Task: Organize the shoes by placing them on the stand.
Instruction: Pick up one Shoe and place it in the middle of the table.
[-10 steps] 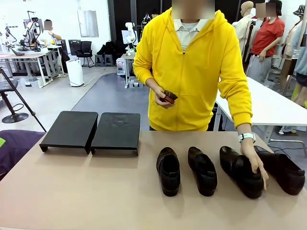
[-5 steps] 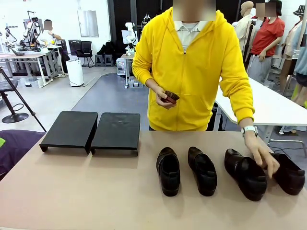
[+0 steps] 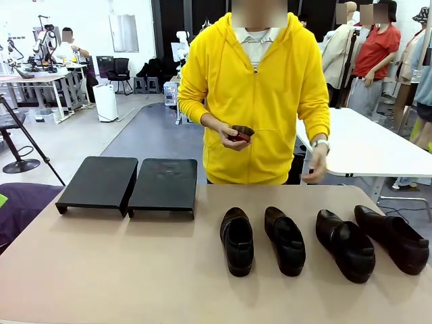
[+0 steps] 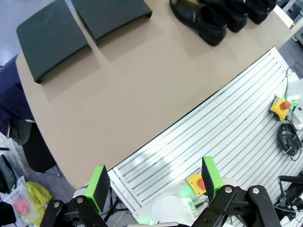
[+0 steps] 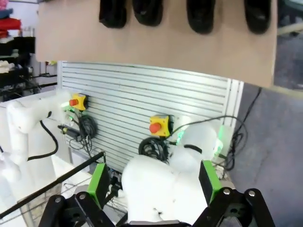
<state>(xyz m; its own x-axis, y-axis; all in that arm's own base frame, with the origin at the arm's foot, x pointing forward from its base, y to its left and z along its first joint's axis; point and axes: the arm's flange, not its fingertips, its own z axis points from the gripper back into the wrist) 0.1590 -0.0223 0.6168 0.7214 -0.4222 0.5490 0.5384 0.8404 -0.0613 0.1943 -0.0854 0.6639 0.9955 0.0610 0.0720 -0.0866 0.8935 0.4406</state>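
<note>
A: Where are the shoes (image 3: 237, 241) and stand (image 3: 164, 181) found?
B: Four shoes are lined up right of centre on the table (image 3: 115, 270); the stand, unloaded, is set far left.
A: Gripper state?
B: The left gripper (image 4: 154, 182) and right gripper (image 5: 153, 181) are spread wide, nothing held. The shoe nearest the stand should be gripped across its sides first.

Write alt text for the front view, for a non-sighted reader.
Four black shoes sit in a row on the right half of the table, none yet on the black two-tray stand at far left. A person in a yellow hoodie stands behind the table, holding a small dark object.
</note>
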